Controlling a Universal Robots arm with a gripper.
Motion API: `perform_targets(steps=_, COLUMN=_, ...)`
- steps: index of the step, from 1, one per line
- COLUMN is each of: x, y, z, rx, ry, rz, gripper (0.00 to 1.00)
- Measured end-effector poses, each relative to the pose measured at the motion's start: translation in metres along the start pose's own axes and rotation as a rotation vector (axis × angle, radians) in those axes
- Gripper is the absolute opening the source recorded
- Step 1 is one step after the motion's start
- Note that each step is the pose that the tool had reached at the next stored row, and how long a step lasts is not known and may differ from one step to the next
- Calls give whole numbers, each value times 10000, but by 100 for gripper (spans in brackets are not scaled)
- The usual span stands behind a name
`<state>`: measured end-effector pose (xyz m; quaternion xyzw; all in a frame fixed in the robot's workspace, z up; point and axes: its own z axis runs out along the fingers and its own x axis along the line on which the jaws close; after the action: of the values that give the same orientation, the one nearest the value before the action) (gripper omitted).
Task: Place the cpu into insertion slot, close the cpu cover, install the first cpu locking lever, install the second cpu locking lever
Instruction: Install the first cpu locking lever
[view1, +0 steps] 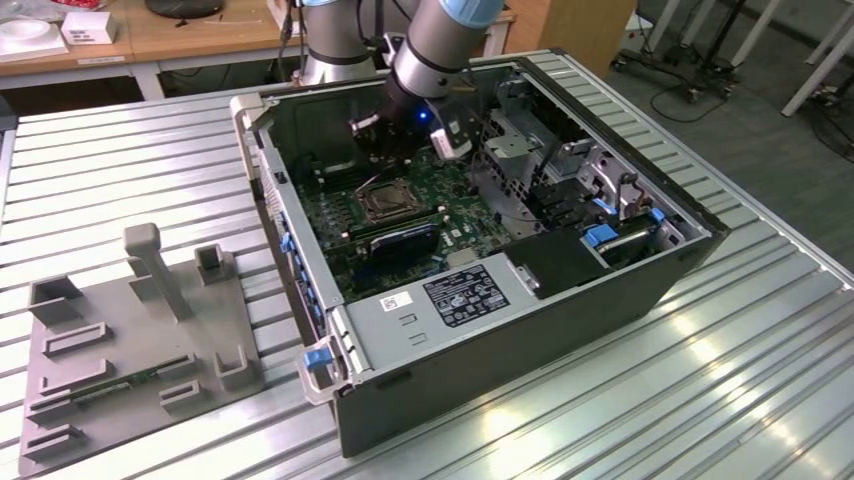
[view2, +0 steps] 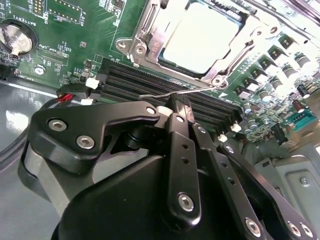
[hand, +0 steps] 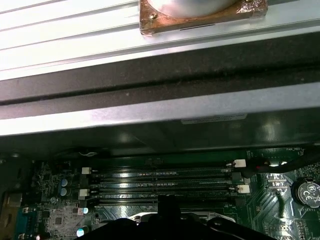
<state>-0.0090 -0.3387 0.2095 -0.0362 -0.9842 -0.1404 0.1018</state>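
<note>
in the second wrist view the claw (view2: 179, 102) looks pressed together. its tip meets a thin wire locking lever (view2: 200, 89) that stands clear of the board, and i cannot tell whether the wire is pinched or merely touched. just beyond the tip lies the insertion slot (view2: 142, 47), with the cpu (view2: 200, 37) seated flat in it and the cpu cover (view2: 160, 44) lying down around the chip's edges. a second wire lever (view2: 239, 56) runs along the far side of the cover from the claw. the long black memory slots (view2: 135, 82) sit between the claw and the socket. in the exterior view the arm reaches down into an open computer case (view1: 534, 330) on the ribbed bench (view1: 134, 170). a grey fixture block (view1: 134, 360) is well apart from the claw.
</note>
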Motion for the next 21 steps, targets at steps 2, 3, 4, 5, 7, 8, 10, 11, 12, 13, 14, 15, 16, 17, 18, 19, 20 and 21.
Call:
perform_targets(steps=2, x=-6, y=-1, z=4, rx=-1, ry=-1, rz=1, gripper=11)
perform_targets(steps=3, x=-8, y=-1, z=6, rx=0, ry=-1, rz=2, gripper=11)
perform_targets(steps=4, x=-10, y=-2, z=10, rx=-2, ry=-1, rz=1, gripper=11)
perform_targets(steps=5, x=-11, y=-3, z=12, rx=-2, ry=-1, rz=1, gripper=11)
perform_targets(steps=7, x=-13, y=-4, z=16, rx=1, ry=0, rz=1, gripper=11)
perform_targets(steps=8, x=-14, y=-5, z=19, rx=0, ry=0, rz=1, gripper=11)
perform_targets(steps=10, x=-16, y=-7, z=27, rx=-1, ry=-1, rz=0, gripper=11)
perform_targets(steps=11, x=-18, y=-8, z=31, rx=-1, ry=-1, rz=0, gripper=11)
perform_targets(steps=12, x=-19, y=-10, z=36, rx=0, ry=0, rz=1, gripper=11)
perform_targets(steps=13, x=-20, y=-11, z=41, rx=-1, ry=0, rz=0, gripper=11)
perform_targets(steps=14, x=-22, y=-13, z=46, rx=-1, ry=0, rz=1, gripper=11)
perform_targets(steps=15, x=-24, y=-14, z=52, rx=-1, ry=-1, rz=1, gripper=11)
perform_targets(steps=16, x=-27, y=-16, z=57, rx=0, ry=0, rz=1, gripper=11)
perform_targets(steps=17, x=-30, y=-17, z=62, rx=0, ry=0, rz=0, gripper=11)
perform_targets(steps=18, x=-32, y=-18, z=67, rx=-1, ry=-1, rz=1, gripper=11)
perform_targets(steps=19, x=-35, y=-20, z=72, rx=-1, ry=-1, rz=2, gripper=11)
perform_targets(steps=20, x=-37, y=-21, z=77, rx=-1, ry=-1, rz=3, gripper=11)
perform_targets(steps=21, x=-39, y=-23, z=82, rx=-1, ry=-1, rz=3, gripper=11)
